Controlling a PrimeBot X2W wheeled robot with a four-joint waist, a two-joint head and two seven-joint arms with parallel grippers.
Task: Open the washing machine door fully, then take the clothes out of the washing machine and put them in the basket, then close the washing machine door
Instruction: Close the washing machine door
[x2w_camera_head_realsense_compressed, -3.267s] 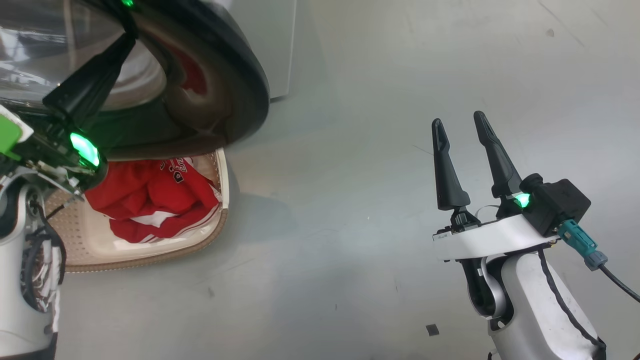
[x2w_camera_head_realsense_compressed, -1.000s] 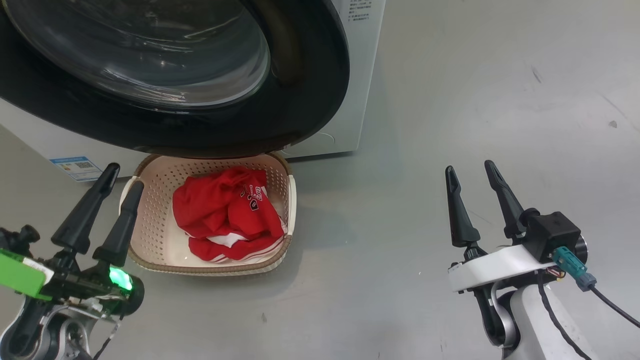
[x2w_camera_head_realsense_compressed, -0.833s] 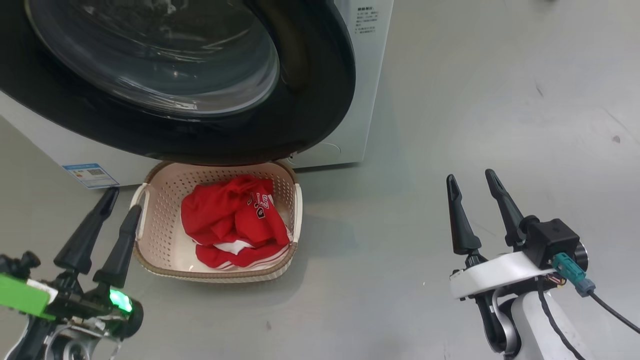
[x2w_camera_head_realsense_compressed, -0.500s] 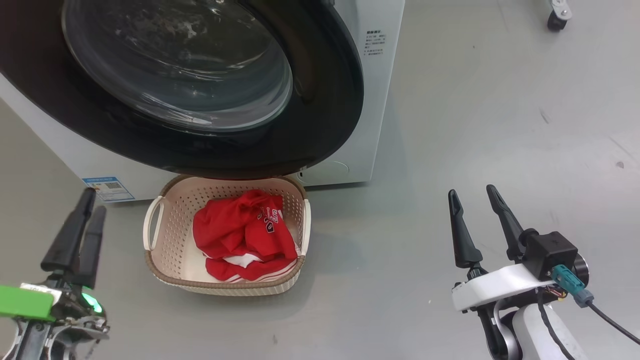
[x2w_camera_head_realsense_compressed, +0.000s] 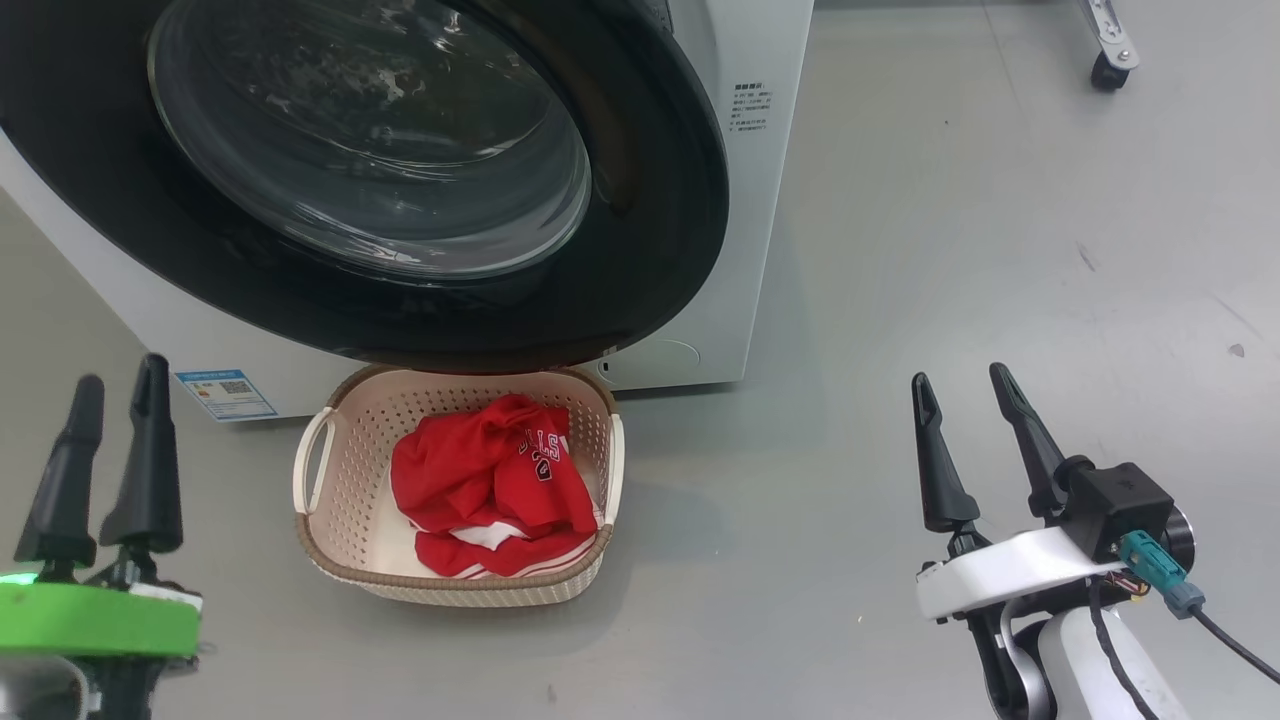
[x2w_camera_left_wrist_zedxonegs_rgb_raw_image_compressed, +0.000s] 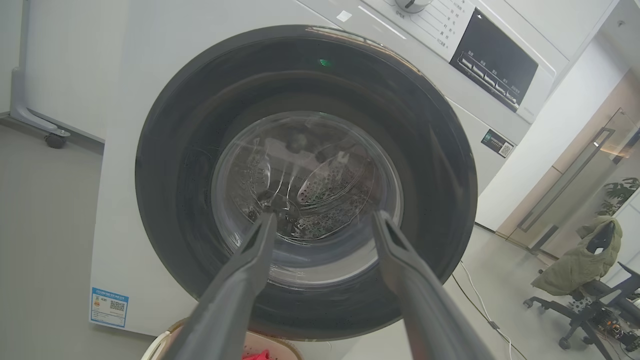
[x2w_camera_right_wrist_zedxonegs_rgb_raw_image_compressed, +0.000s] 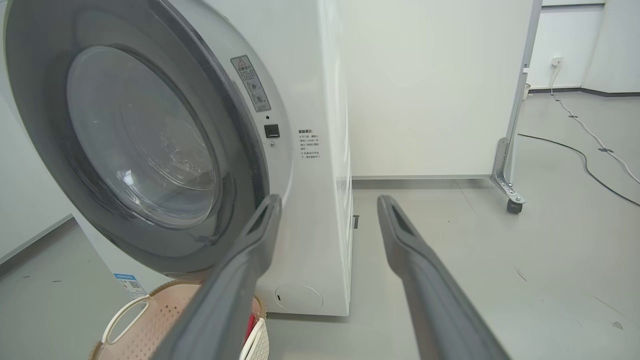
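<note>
On the grey floor, close before the machine.

- Big white front-loading washing machine: smooth painted sheet panels with square corners. Perforated steel drum visible through the window in the left wrist view.
- Large round glossy black washing machine door, with a bulging clear glass bowl at its centre. It stands off the machine's front in the right wrist view, so it is still ajar. The latch has not caught.
- Step in hand, as judged: finishing the door closing. For the final press, push flat on the black ring at the side away from the hinge, never on the glass. The ring is slick and curved, so fingertips could skid. Use firm, square contact, then back straight off. The lower edge of the door overhangs the basket's far rim, so avoid nudging the basket.
- Small cream rounded-rectangular plastic basket: perforated walls, brown woven-look rim, two side handles. It stands on the floor just in front of the machine, below the door.
- Bright red fabric clothes with white stripes and lettering: soft, crumpled, heaped inside the basket and lying below its rim.
- Left gripper, on the left beside the basket: long dark tapered fingers spread wide, holding nothing.
- Right gripper, well apart to the right: likewise spread and empty.
- Small blue sticker: low on the machine's front.
</note>
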